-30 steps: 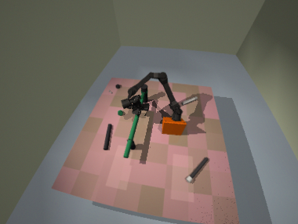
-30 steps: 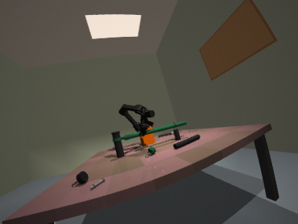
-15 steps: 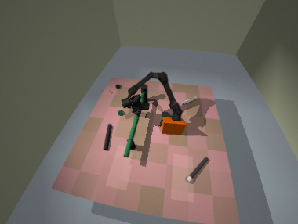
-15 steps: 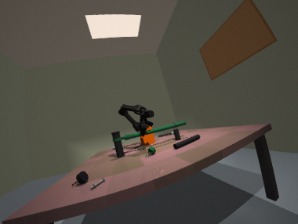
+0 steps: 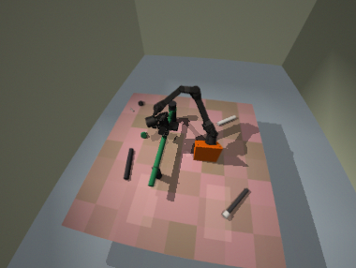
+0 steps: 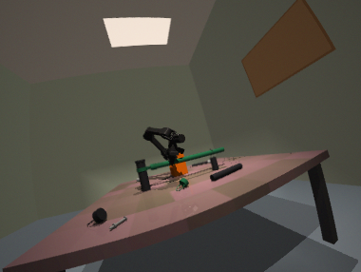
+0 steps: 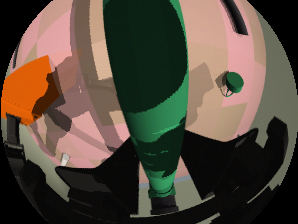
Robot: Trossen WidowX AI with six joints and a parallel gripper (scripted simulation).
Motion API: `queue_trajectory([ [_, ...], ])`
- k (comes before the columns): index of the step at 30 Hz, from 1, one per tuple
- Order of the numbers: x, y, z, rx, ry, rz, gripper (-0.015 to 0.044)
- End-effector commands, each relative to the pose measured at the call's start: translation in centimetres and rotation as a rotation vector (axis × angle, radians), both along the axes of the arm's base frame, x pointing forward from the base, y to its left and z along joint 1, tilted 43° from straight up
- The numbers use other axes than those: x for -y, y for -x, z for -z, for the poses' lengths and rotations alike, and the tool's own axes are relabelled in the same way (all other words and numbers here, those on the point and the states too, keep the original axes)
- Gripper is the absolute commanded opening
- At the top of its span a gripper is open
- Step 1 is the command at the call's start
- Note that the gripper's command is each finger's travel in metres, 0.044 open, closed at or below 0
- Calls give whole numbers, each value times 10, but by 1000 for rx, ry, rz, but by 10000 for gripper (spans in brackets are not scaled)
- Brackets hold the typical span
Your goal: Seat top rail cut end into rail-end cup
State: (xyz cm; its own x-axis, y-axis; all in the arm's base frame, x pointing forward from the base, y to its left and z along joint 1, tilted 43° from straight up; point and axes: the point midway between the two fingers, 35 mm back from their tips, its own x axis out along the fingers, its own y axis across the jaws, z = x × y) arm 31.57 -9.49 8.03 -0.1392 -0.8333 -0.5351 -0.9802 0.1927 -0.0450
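Note:
The green top rail (image 5: 157, 161) (image 6: 199, 156) (image 7: 155, 117) runs from the small post (image 5: 158, 173) (image 6: 215, 165) to the big dark post (image 5: 172, 107) (image 6: 144, 182) (image 7: 164, 206). My gripper (image 5: 164, 131) (image 6: 176, 160) (image 7: 154, 133) is shut on the rail, nearer the big post. In the wrist view the rail's far part lines up with the green cup (image 7: 162, 192) at the post. Green fittings also show high on the post, below its cap, in the exterior view. How deep the cut end sits in the cup cannot be told. The loop cap is too small to make out.
A loose green cap (image 5: 143, 135) (image 6: 183, 182) (image 7: 234, 82) and a black bar (image 5: 128, 164) (image 6: 226, 171) lie beside the rail. The orange arm base (image 5: 207, 152) stands opposite. A white bar (image 5: 227, 120), a white-tipped dark bar (image 5: 237, 201) and a black cap (image 5: 140, 103) (image 6: 99, 215) lie farther off.

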Motion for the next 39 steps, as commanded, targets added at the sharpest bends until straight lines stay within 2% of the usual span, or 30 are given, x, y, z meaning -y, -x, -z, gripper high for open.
queue_trajectory([
  [1,3,-1,-7,5,9,-7,0],
  [36,11,2,-12,-3,-1,1,0],
  [39,11,2,-12,-3,-1,1,79],
])
